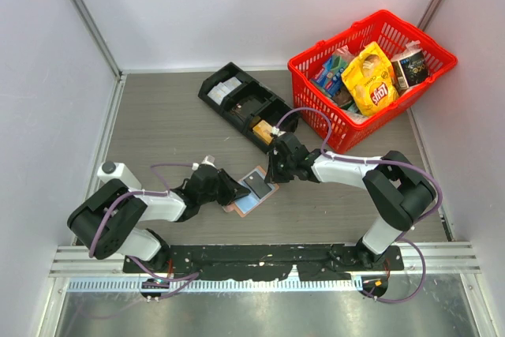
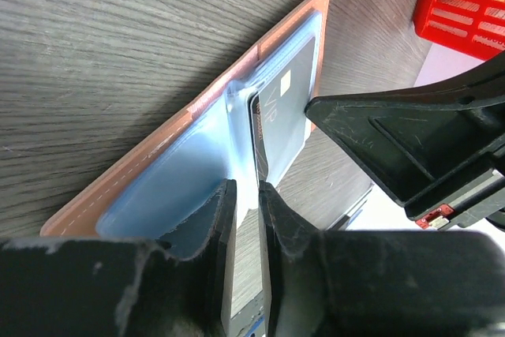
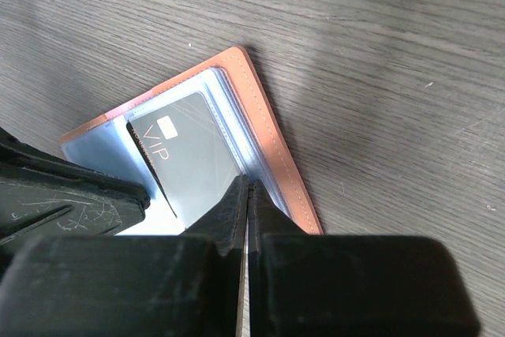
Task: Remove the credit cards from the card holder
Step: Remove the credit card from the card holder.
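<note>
The salmon-pink card holder [image 1: 251,192] lies open on the table, pale blue panels up. A dark card marked VIP [image 3: 189,155] sits in a clear sleeve of the card holder [image 3: 272,140]. My left gripper [image 1: 231,190] is at the holder's left side. Its fingers stand a narrow gap apart, straddling a pale sleeve edge of the card holder [image 2: 166,187] beside the dark card [image 2: 284,116]. My right gripper [image 3: 248,185] is shut, tips at the edge of the clear sleeves on the right half. Whether it pinches anything I cannot tell.
A black compartment tray [image 1: 245,104] lies behind the holder. A red basket [image 1: 430,53] of snack packs stands at the back right. White walls close in the table on three sides. Both arms meet over the holder near the table's front middle.
</note>
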